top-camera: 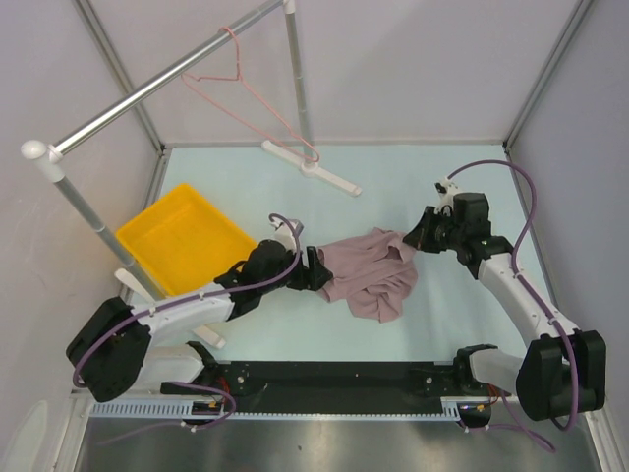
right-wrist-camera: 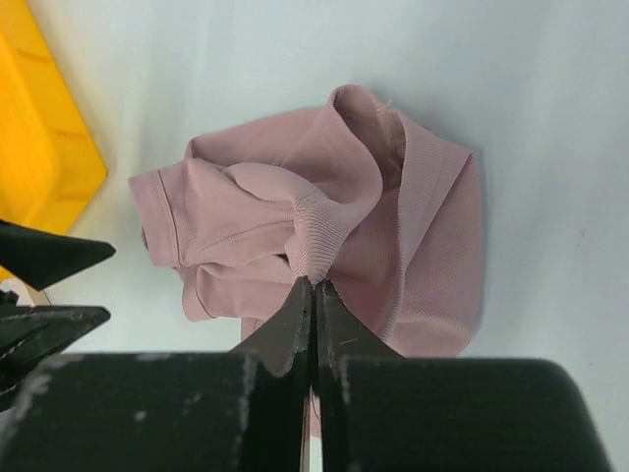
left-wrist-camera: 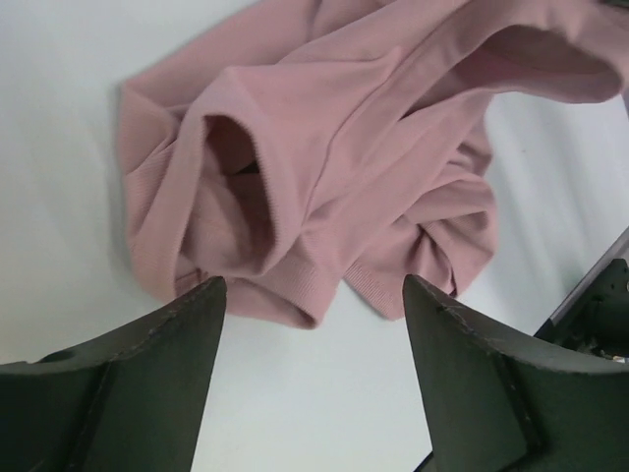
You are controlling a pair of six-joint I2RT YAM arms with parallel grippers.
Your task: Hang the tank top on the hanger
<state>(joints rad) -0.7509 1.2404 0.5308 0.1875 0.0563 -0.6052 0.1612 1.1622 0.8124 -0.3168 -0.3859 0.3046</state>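
The mauve-pink tank top lies crumpled on the pale table between the two arms. My left gripper stands open just left of it; in the left wrist view its fingers flank bare table, with the tank top a little ahead of the tips. My right gripper is shut on a ribbed fold of the tank top at its right edge, the fabric pinched at the tips of the right gripper. The thin pink hanger hangs from the grey rail at the back left, empty.
A yellow bin sits at the left, also showing in the right wrist view as a yellow bin. The grey rail stands on posts, with a white foot behind the garment. Walls enclose the table.
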